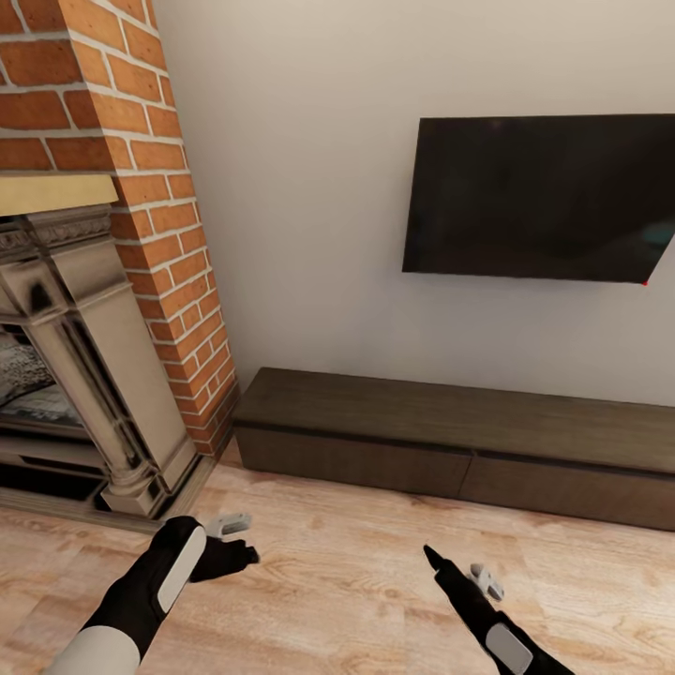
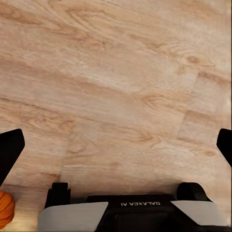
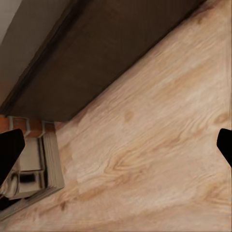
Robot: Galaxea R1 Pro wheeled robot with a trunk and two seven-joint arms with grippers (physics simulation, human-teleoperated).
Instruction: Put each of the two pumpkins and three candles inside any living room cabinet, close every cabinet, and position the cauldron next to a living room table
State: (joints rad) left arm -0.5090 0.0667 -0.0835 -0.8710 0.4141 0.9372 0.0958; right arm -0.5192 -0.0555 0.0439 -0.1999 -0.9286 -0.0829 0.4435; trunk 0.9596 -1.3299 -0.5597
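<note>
Under your left gripper (image 2: pixel 116 145) the floor (image 2: pixel 121 87) is light wood plank, matt with clear grain. Just beside that hand there's a pumpkin (image 2: pixel 6 209), smooth ribbed orange. Ahead of your right gripper (image 3: pixel 116 145) the cabinet (image 1: pixel 450 431) is dark matt wood. The fireplace (image 1: pixel 141 187) is rough red brick, and the TV (image 1: pixel 539 197) looks glossy black.
</note>
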